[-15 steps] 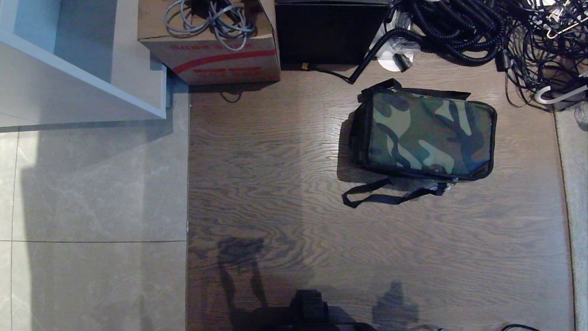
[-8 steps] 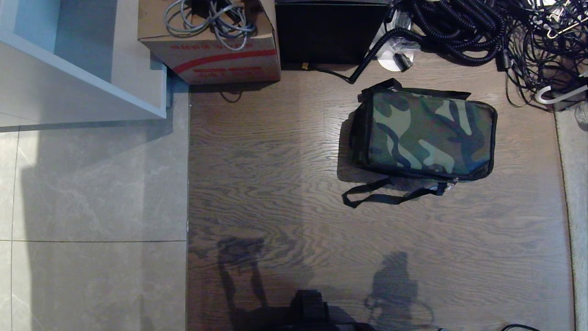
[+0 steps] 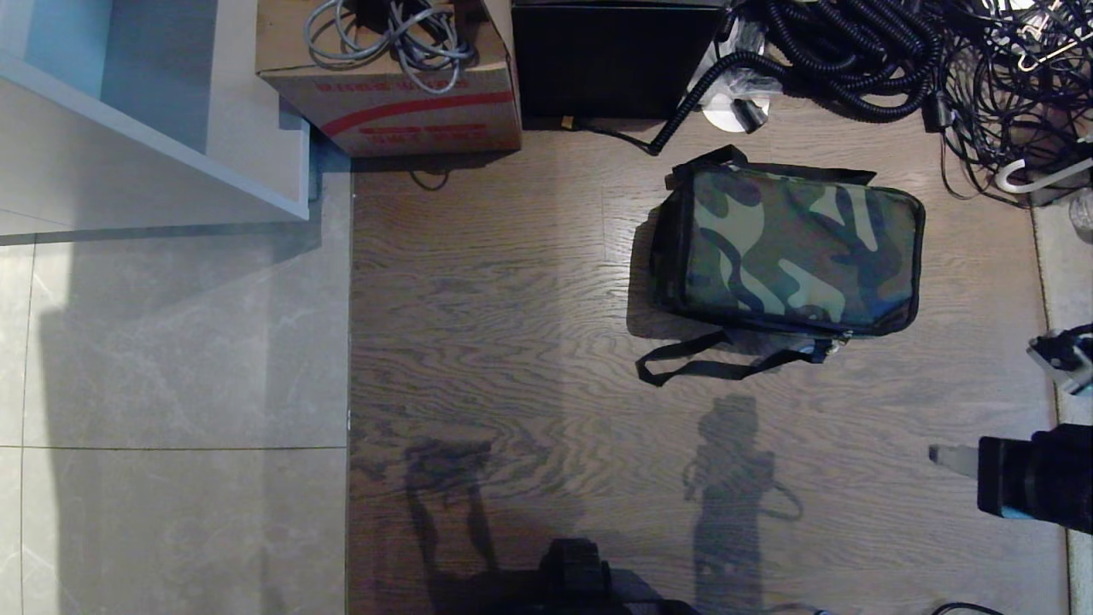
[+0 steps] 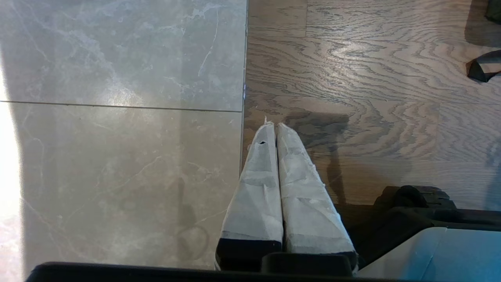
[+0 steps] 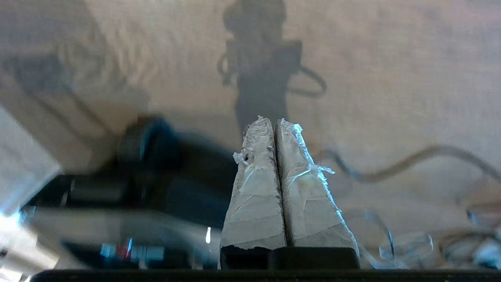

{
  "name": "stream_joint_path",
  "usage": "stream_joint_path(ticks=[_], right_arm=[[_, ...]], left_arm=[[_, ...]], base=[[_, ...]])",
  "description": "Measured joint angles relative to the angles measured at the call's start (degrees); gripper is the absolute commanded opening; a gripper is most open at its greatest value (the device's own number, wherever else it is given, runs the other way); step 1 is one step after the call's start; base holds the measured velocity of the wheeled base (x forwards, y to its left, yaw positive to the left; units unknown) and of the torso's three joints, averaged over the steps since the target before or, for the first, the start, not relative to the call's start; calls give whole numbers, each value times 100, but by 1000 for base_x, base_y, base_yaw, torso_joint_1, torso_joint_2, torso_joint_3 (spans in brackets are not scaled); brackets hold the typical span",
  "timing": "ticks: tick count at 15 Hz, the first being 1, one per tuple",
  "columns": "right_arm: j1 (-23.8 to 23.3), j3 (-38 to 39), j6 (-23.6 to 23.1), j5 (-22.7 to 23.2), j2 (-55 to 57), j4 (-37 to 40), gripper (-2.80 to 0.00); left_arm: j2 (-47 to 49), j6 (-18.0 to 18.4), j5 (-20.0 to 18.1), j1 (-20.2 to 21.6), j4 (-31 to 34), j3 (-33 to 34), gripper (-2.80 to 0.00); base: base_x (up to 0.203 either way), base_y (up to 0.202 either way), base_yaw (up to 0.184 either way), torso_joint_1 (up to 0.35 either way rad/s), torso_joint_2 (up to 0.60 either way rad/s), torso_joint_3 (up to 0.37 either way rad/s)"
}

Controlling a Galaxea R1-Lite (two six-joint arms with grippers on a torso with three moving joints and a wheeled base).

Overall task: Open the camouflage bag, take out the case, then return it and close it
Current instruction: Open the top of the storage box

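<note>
From above, the far left is pale stone tile (image 3: pixel 171 359), with a white cabinet (image 3: pixel 145 128) in the top corner; next along sits a cardboard box (image 3: pixel 401 94) with red stripes and a coil of grey cable on top, then a plain black box (image 3: pixel 610 60), both against the far edge of the wooden floor (image 3: pixel 495 299). The camouflage bag (image 3: pixel 798 252) lies flat on the wood right of centre, lid zipped shut, its black strap (image 3: pixel 709 363) looped on the floor just on the near side of it. A tangle of black cables (image 3: pixel 897 51) fills the top right. At the right edge the right gripper (image 3: pixel 948 457) pokes in, well apart from the bag and nearer the robot. Its own wrist camera shows its taped fingers (image 5: pixel 254 188) pressed together on nothing, above the floor. The left gripper (image 4: pixel 276 127) appears only in its wrist view, fingers likewise closed and empty, hanging over the seam between tile and wood. The case cannot be seen.
</note>
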Motion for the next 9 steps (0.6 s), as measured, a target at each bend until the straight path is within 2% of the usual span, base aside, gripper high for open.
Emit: stream_joint_path(ticks=[3, 7, 9], right_arm=[[11, 60, -58, 44, 516, -370, -280], [22, 196, -264, 353, 658, -221, -280], [130, 234, -282, 357, 654, -201, -280]], left_arm=[[0, 1, 0, 0, 2, 0, -280], [0, 3, 0, 0, 1, 0, -280], [0, 1, 0, 0, 0, 0, -280]], base=[[0, 0, 0, 0, 0, 0], [0, 0, 0, 0, 0, 0], [0, 0, 0, 0, 0, 0]])
